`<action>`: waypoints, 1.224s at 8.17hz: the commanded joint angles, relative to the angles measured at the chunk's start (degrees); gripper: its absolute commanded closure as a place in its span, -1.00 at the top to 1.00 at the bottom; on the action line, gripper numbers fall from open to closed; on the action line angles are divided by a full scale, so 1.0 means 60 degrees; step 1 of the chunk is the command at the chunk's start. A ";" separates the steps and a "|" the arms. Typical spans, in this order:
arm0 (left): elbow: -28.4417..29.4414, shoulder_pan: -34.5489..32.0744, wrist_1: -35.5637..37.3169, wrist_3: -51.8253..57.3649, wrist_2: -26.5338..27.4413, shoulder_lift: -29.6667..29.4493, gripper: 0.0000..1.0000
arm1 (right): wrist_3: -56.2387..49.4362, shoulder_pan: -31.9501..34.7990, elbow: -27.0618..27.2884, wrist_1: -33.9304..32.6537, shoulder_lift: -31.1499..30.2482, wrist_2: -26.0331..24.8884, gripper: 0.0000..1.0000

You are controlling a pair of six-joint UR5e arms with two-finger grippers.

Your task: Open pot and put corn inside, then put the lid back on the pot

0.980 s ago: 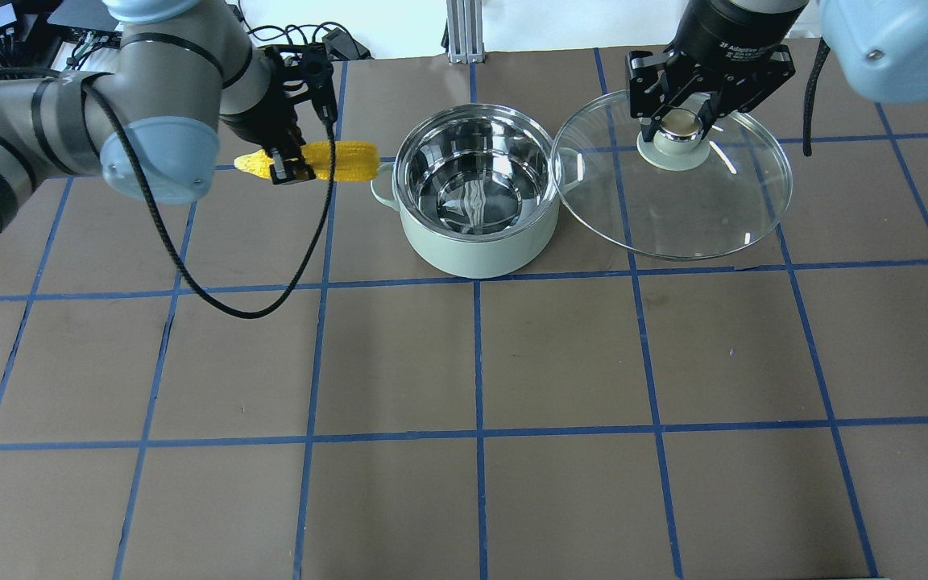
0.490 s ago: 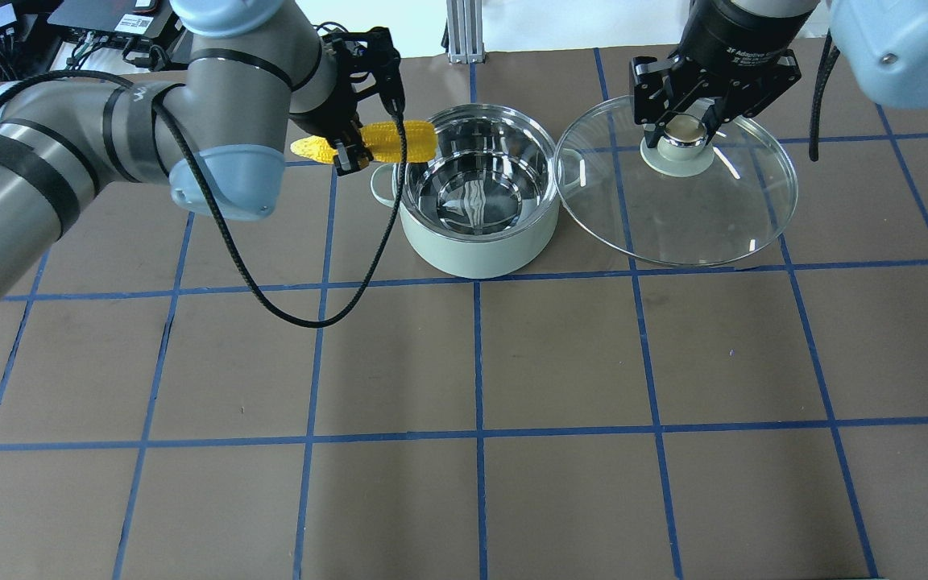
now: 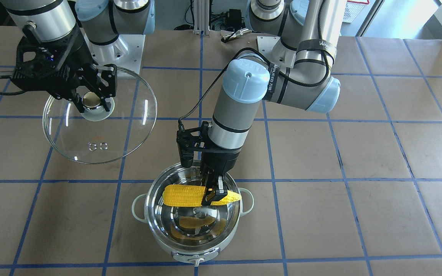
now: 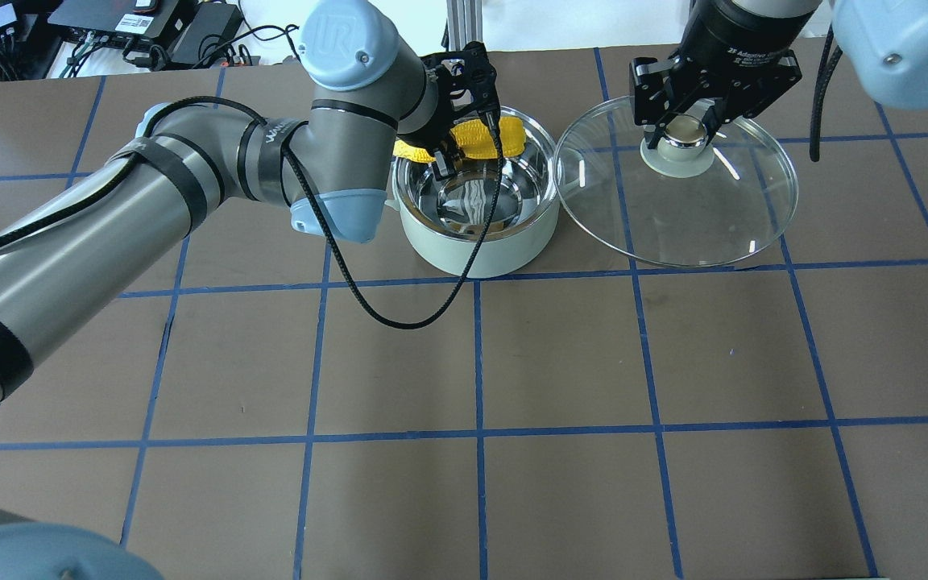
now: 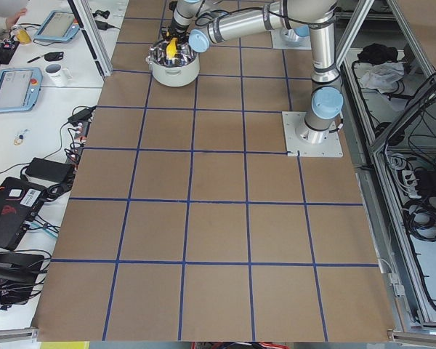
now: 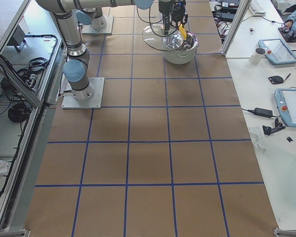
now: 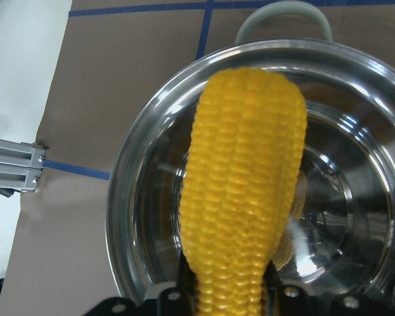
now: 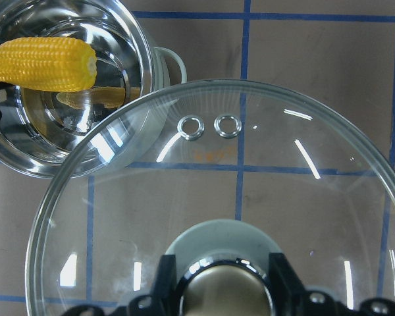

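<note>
Left pincer (image 3: pixel 212 196) clamped on corn (image 3: pixel 184 194) — just carried from beside pot (image 3: pixel 152 226) to over its open mouth, lower centre | right pincer (image 3: pixel 91 100) grips lid (image 3: pixel 90 151) — upper left | likely next: release.

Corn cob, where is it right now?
In the front-facing view, the corn hangs level over the mouth of the open pot, gripped by the left end effector, with the lid held off to the view's left.
</note>
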 commanded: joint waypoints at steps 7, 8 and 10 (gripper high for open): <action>0.0260 -0.0025 -0.0082 -0.1772 -0.0349 -0.0002 1.00 | -0.0124 -0.0016 0.0000 -0.0080 0.0000 -0.0023 -0.64; 0.0274 0.0033 -0.0242 -0.2294 -0.0320 0.0189 1.00 | -0.0124 -0.0016 0.0000 -0.0095 0.0000 -0.0038 -0.70; 0.0289 0.0281 -0.0989 -0.3657 -0.0422 0.0686 1.00 | -0.0124 -0.0031 0.0000 -0.0138 0.0029 0.0006 -0.71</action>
